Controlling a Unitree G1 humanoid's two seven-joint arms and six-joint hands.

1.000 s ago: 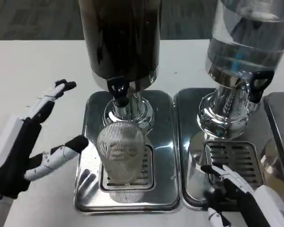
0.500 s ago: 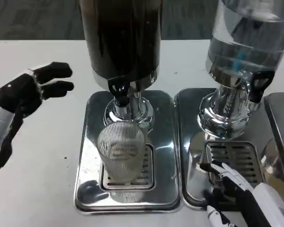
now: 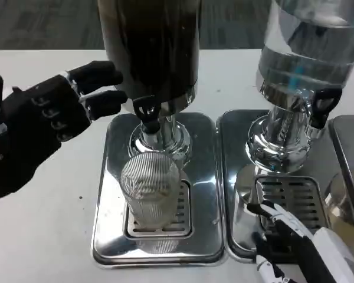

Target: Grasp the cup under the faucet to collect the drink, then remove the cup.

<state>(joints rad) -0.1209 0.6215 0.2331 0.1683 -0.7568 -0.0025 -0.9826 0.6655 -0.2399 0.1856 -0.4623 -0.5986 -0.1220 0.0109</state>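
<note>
Two drink dispensers are standing side by side on the white table point(image 3: 41, 218): a dark cylindrical dispenser point(image 3: 150, 47) holding a brown drink, and a clear cylindrical dispenser point(image 3: 310, 44) holding a colourless liquid, each mounted over a polished steel drip tray. The ribbed clear glass cup point(image 3: 150, 188) is standing upright on the slotted grate of the left steel drip tray point(image 3: 109, 236), directly below the black faucet lever point(image 3: 147, 112) of the dark dispenser, and it is looking empty. No hand is touching the cup. The left hand point(image 3: 44, 121) is hovering at faucet height, left of the dark dispenser, holding nothing, with its black fingertips point(image 3: 109, 101) apart and reaching toward the lever without clearly contacting it. The right hand point(image 3: 295, 244) is lying low over the right steel drip tray point(image 3: 239, 177), fingers loosely spread and holding nothing, well apart from the cup. Judging from this layout, the lever is about to be operated while the cup is standing unheld. Several faults are possible: a sideways push on the lever may slip off it or strike the dispenser body; an unsteadied cup may shift on the smooth grate, letting the drink miss the rim; and a late release may overfill the cup. A ribbed glass wall is also likely to slide in a weak grasp.
</note>
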